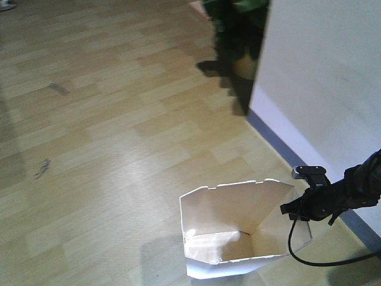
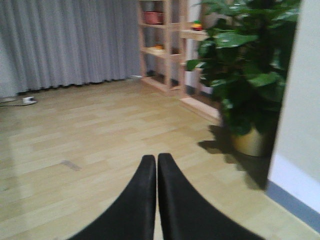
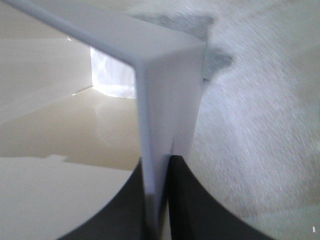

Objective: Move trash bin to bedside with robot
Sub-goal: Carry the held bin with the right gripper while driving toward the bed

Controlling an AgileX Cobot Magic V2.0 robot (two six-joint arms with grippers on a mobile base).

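The white trash bin point(image 1: 238, 229) stands on the wooden floor at the bottom of the front view, its faceted rim up and its beige inside showing. My right gripper point(image 1: 296, 208) is at its right rim, on a black arm with a trailing cable. In the right wrist view the gripper point(image 3: 160, 165) is shut on the bin's white rim wall point(image 3: 167, 100), one finger inside and one outside. My left gripper point(image 2: 156, 160) is shut on nothing, held above bare floor. The bedside is out of view.
A white wall point(image 1: 324, 77) with a grey skirting runs along the right. A large potted plant point(image 2: 247, 75) stands at the wall's corner ahead. Wooden shelves point(image 2: 165, 45) and grey curtains point(image 2: 65, 42) lie further back. Open wooden floor point(image 1: 107, 137) spreads to the left.
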